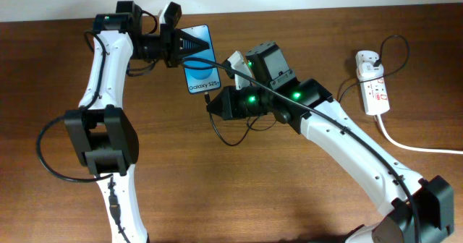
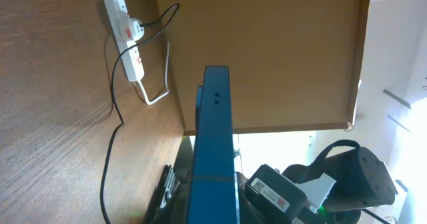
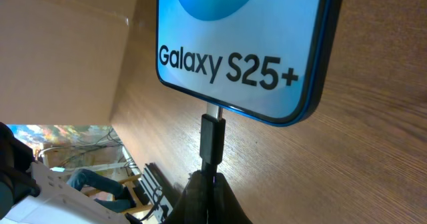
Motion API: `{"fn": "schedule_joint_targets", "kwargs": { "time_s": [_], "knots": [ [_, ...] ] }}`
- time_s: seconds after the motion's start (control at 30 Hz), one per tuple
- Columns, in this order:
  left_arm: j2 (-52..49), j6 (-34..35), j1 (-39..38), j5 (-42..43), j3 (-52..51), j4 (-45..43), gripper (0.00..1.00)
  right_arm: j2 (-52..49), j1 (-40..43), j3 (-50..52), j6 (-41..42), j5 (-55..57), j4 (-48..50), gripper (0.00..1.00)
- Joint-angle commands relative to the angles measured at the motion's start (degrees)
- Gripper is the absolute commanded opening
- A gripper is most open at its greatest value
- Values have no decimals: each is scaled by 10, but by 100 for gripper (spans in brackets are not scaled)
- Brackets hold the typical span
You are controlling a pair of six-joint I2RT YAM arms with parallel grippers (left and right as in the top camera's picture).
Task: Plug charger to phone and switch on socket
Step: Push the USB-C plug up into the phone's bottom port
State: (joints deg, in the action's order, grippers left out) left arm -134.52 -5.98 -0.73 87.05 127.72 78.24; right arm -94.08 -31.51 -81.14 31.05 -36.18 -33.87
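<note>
The left gripper (image 1: 188,46) is closed on the top end of the phone (image 1: 199,64), its dark fingers lapping over the left edge of the screen. The left arm rises from the near left edge of the surface (image 1: 289,196), bends at the elbow and runs up to the far side. There the wrist turns to the right, so the gripper points sideways toward the middle. The phone extends from this gripper down and to the right, with its blue screen and "Galaxy S25+" lettering facing up. In the left wrist view it shows as a thin blue edge straight ahead. Its lower end hangs clear of the surface.

Just past the phone's lower end is the right gripper (image 3: 210,199), pinched narrow on the charger (image 3: 212,141), with its fingers meeting in a point behind the small black plug. The plug tip is right at the port in the phone's bottom edge; how deep it sits I cannot tell. The right arm reaches in from the near right corner, forearm stretched diagonally up and left. The thin black cable loops under this gripper.

Well to the right of it lies the socket (image 1: 374,84). A white adapter is plugged in at the socket's far end, and the thick white cord (image 1: 405,143) trails off toward the right.
</note>
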Motion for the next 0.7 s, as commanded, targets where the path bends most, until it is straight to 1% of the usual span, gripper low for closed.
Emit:
{"fn": "schedule_joint_targets", "kwargs": {
  "time_s": [0.0,0.67],
  "knots": [
    [4,8,2,31,6,1,0,0,-3,3,-7,9,3,4],
    [4,7,0,31,6,9,0,0,-3,3,-8,4,28,4]
  ]
}}
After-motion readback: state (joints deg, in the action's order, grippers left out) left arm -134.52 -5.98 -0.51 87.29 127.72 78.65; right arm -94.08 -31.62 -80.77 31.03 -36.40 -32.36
